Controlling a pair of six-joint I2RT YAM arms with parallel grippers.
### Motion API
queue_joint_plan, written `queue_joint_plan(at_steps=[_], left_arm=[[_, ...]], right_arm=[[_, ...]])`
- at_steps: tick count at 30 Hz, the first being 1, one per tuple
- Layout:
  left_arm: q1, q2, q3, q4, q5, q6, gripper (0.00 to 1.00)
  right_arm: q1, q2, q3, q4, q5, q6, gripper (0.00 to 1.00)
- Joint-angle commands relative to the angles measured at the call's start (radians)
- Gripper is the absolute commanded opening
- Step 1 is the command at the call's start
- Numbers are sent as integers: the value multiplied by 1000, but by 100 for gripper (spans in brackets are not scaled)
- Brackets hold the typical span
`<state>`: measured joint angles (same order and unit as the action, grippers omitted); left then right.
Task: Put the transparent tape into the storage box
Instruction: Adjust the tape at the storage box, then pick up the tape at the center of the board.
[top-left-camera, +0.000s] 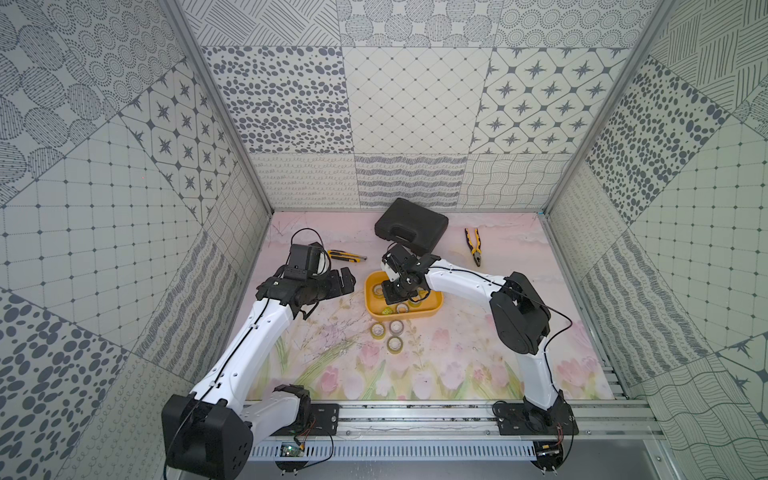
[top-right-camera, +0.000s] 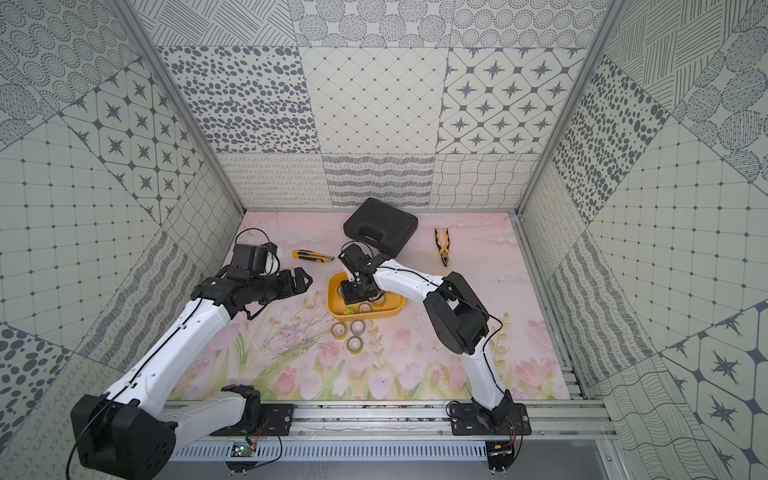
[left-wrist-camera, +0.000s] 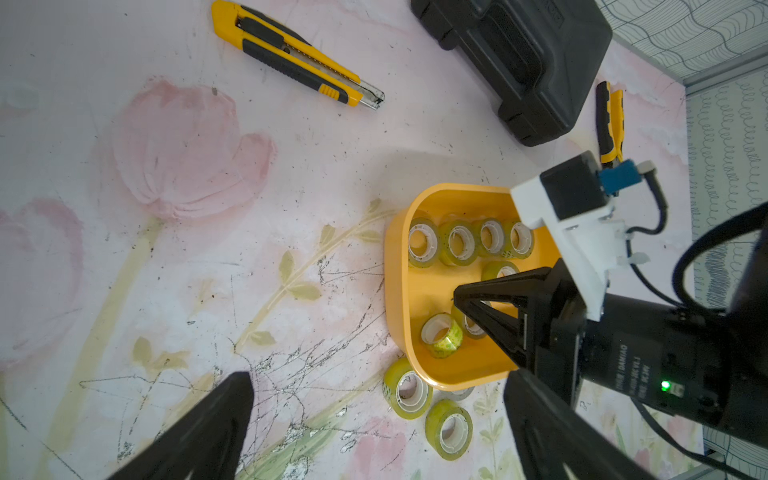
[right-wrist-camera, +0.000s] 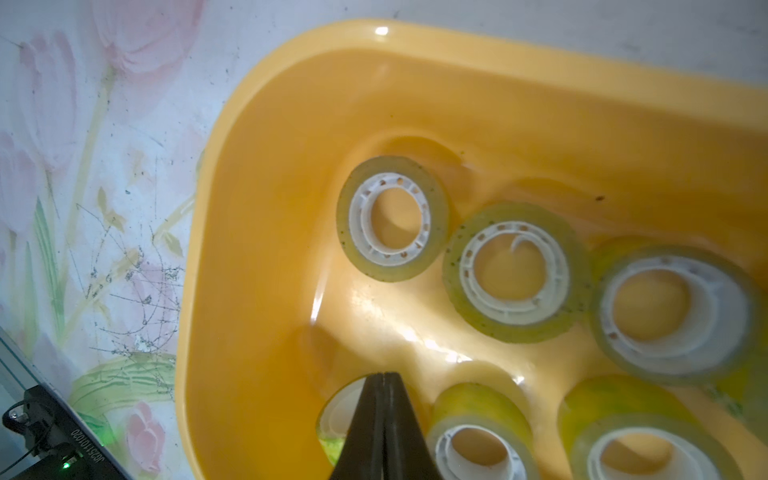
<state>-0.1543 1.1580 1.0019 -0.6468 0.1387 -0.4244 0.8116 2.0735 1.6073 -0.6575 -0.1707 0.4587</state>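
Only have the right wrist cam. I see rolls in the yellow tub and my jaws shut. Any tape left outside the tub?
Observer: Yes. Three tape rolls lie on the mat, close to the near long side of the storage box.
Operator: Where's the left arm?
Observer: The left gripper hovers on the robot's left of the box, with its jaws open and nothing in them.
Operator: Anything else near the box?
Observer: A black toolcase lies just past the box's far side, with a gap between them.
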Motion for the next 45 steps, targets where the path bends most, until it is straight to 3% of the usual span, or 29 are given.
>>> queue_joint_plan(at_steps=[1, 4, 7, 17, 23, 29, 45], left_arm=[[0, -7, 0, -10, 14, 0, 99], [1, -6, 0, -10, 13, 1, 99], [1, -3, 0, -11, 12, 1, 99], [1, 0, 1, -12, 3, 4, 99], [1, 1, 3, -11, -5, 7, 99], [1, 7, 3, -11, -2, 7, 99], [1, 7, 4, -13, -1, 7, 99]], right_arm=[[-15, -59, -42, 30, 19, -21, 18], [-17, -89, -73, 34, 42, -20, 38], [-17, -158, -126, 81, 47, -14, 46], [2, -457, -359, 137, 59, 44, 48], [88, -573, -546, 151, 92, 134, 46], [165, -519, -616, 222, 110, 212, 45], [211, -322, -517, 220, 114, 206, 46]])
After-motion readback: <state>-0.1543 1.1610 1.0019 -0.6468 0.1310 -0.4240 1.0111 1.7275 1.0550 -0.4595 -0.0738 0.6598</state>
